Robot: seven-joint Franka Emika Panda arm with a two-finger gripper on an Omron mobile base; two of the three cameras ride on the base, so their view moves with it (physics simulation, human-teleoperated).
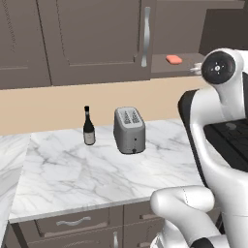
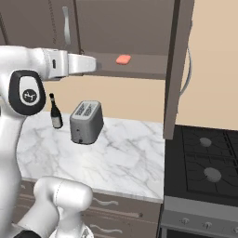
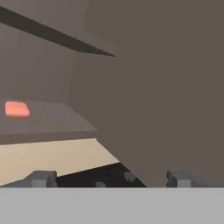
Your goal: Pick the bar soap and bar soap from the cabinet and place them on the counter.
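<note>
Left base view: 1 bar soap (image 1: 174, 59) lies flat on the bottom shelf of the open cabinet (image 1: 92, 38).
It sits toward the shelf's back, with bare shelf around it; below, the counter (image 1: 97, 169) holds a bottle (image 1: 88, 127) and a toaster (image 1: 129, 130) near the back wall, well apart from its front edge, leaving broad bare marble in front.
Right base view: the bar soap (image 2: 123, 59) rests on the shelf, with the open cabinet door (image 2: 178, 69) standing edge-on to its right, above the stove (image 2: 204, 167).
Hand view: the gripper (image 3: 111, 178) has its jaws spread wide apart, holding nothing; the bar soap (image 3: 17, 109) lies far left on the shelf, and the door's face is close ahead on the right.
</note>
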